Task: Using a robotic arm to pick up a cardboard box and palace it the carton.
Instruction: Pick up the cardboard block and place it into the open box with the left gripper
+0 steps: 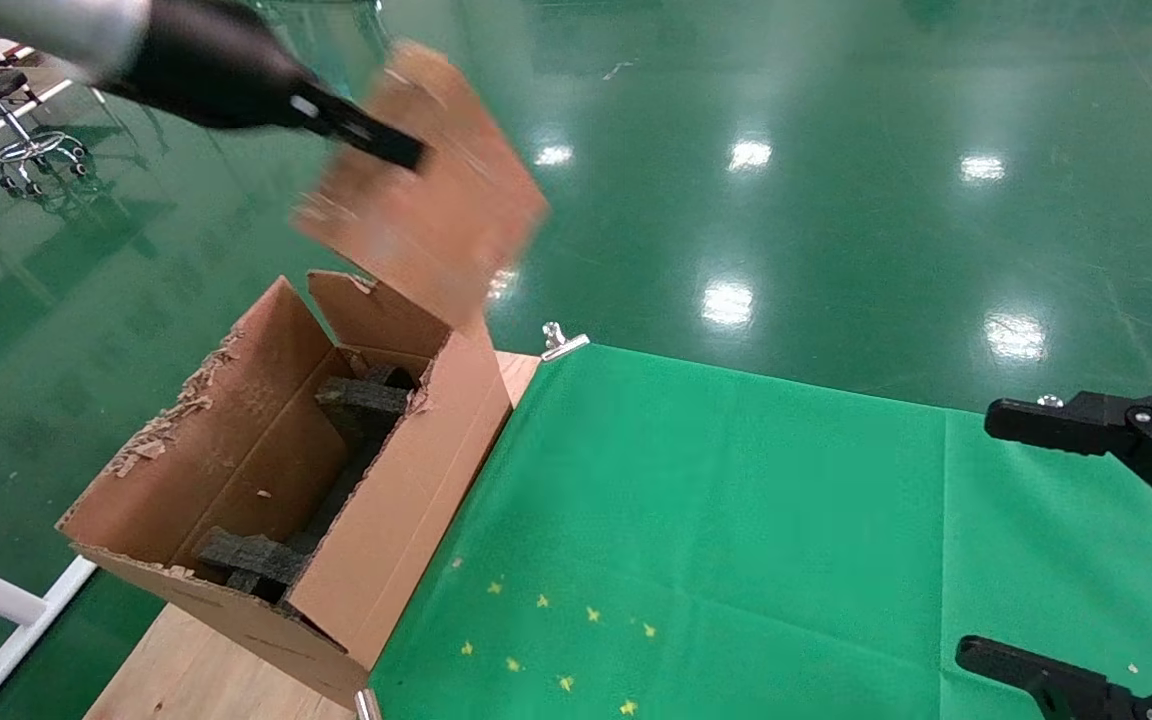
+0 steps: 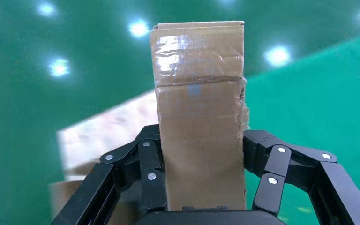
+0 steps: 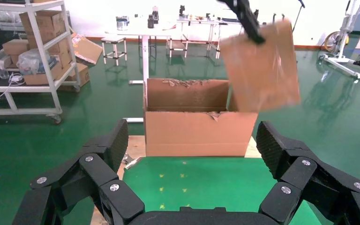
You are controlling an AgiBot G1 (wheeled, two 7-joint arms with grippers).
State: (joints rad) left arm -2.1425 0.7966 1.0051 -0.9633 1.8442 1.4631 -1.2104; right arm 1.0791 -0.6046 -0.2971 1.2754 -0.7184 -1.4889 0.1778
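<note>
While the left claw (image 2: 201,176) grips it, the glossy tape-wrapped cardboard box (image 2: 199,117) hangs above the carton (image 1: 276,480).

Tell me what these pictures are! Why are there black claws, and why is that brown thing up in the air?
These are three pictures taken by one robot at the same moment. The big one comes from a camera on its head, looking down at a table covered with green cloth. The other two come from small cameras on its wrists, so you see its claws up close.

The claws are grippers, the robot's hands. The left gripper is shut on the cardboard box, a flat brown box wrapped in shiny tape. In the head picture that box hangs in the air above the carton, a big torn box standing open at the table's left end. Inside the carton lie black foam pieces.

The right gripper is open and holds nothing. It waits at the table's right side.
</note>
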